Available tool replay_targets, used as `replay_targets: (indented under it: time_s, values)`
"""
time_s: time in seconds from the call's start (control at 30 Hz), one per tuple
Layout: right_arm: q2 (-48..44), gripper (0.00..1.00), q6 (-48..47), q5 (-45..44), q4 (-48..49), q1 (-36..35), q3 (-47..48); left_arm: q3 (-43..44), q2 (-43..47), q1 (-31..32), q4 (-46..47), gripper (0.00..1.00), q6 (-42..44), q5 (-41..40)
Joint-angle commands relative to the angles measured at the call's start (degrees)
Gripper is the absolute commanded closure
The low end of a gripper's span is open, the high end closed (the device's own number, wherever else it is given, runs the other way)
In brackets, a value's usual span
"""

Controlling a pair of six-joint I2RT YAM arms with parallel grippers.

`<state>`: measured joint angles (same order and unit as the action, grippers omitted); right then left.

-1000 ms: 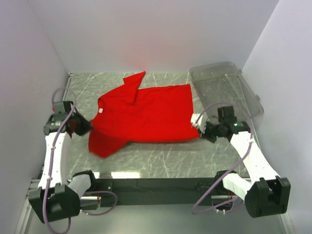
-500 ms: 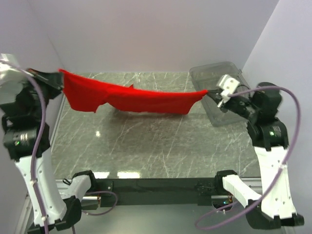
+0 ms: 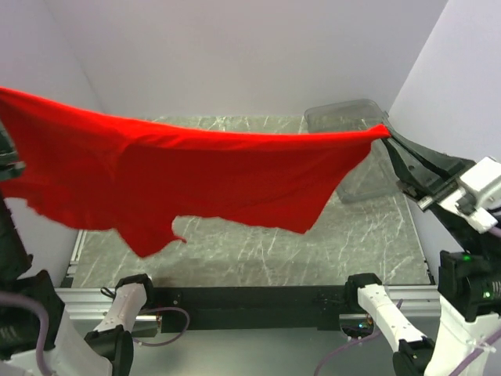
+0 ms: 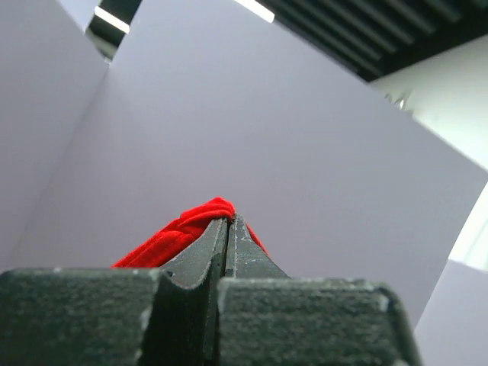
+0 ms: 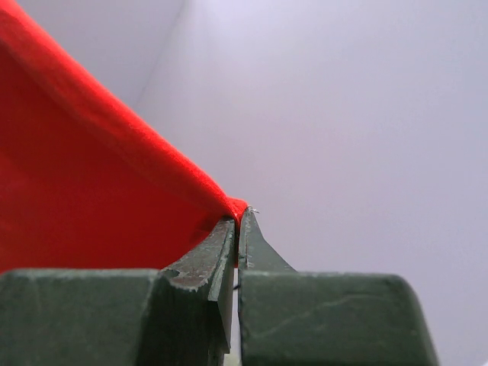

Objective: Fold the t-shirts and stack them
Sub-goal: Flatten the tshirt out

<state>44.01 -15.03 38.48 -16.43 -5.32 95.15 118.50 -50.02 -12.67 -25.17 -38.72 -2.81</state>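
– Right, where's the t-shirt [image 3: 196, 176] now?
– I've got it stretched across the middle of the frame, hanging above the bench [image 3: 313, 251]. My left gripper [image 4: 229, 223] is clamped on its far-left end, and my right gripper [image 5: 238, 219] pinches the end at upper right.

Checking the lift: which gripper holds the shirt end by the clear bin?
The right gripper, beside the clear bin; the left gripper pinches the opposite end of the t-shirt.

Light is bright and even, from ceiling strips [image 4: 112, 19] above me. Close up, my fingers [image 5: 206, 267] look soft and grainy.
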Motion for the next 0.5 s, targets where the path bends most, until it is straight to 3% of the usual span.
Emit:
replay_targets:
  time_s: [0.0, 0.17, 0.2, 0.4, 0.47]
  values:
    - [0.03, 1.00, 4.30, -1.04, 2.72, 0.31, -2.24, 1.74, -4.03, 0.27, 2.93, 0.99, -0.30, -4.48]
    - [0.20, 1.00, 2.90, -1.04, 0.61, 0.40, -10.33, -10.28, -5.00, 0.63, 5.56, 0.99, -5.29, 0.16]
    - [0.37, 1.00, 2.90, -1.21, 1.04, 0.23, -13.12, -16.31, -5.00, 0.71, 6.53, 0.99, -6.53, 1.22]
    - [3.71, 1.00, 3.33, -3.32, 8.76, 0.31, -27.27, -43.64, -5.17, 0.71, 21.37, 0.99, -12.78, 11.59]
    - [6.25, 1.00, 2.99, -4.63, 11.66, 0.22, -30.89, -49.21, -6.83, 0.71, 28.20, 0.99, -13.22, 12.73]
